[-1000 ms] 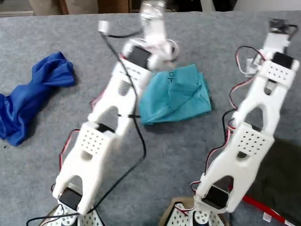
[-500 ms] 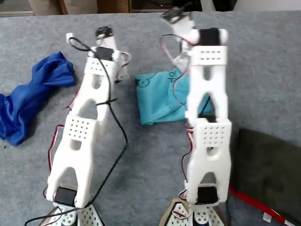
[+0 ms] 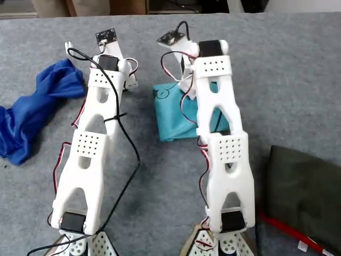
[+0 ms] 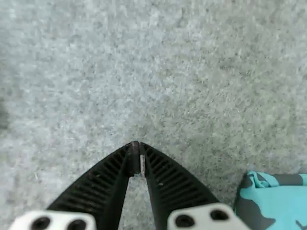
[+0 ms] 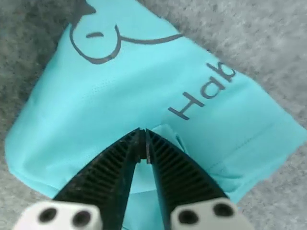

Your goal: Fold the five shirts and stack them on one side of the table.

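The teal shirt is laid folded in the middle of the grey table, partly under the right arm. Dark letters and a drawn curved line are printed on its upper face. The right gripper is held over this print with its jaws closed together; whether cloth is pinched cannot be told. The left gripper is also closed, on nothing, above bare table near the shirt's edge. A blue shirt is seen crumpled at the left side, and a dark green shirt is laid flat at the right edge.
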Robot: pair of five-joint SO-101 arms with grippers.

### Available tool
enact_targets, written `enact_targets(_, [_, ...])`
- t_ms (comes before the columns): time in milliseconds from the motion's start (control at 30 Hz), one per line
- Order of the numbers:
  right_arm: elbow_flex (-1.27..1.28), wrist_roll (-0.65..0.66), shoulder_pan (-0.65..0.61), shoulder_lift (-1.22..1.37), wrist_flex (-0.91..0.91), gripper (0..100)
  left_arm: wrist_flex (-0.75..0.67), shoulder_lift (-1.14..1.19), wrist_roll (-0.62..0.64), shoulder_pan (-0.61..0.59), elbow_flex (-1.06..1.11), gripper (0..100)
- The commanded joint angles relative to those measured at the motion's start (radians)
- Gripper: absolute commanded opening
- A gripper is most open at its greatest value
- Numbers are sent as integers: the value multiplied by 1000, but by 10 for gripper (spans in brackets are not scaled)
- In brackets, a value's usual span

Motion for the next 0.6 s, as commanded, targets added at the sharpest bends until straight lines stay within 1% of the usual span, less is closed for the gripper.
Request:
enact_targets(0, [-7,21,8,10,14,5,11,-18,6,-3,-51,19])
enact_targets(133, [-48,54,10,12,12,5,9,-18,6,-2,-51,19])
enact_targets(267, [-113,55,7,18,11,5,9,-18,6,-2,-51,19])
enact_targets(467, [-77,55,12,35,-77,5,9,-18,6,0,-51,19])
enact_targets(567, [-77,71,12,61,-81,5,8,-18,6,0,-51,19])
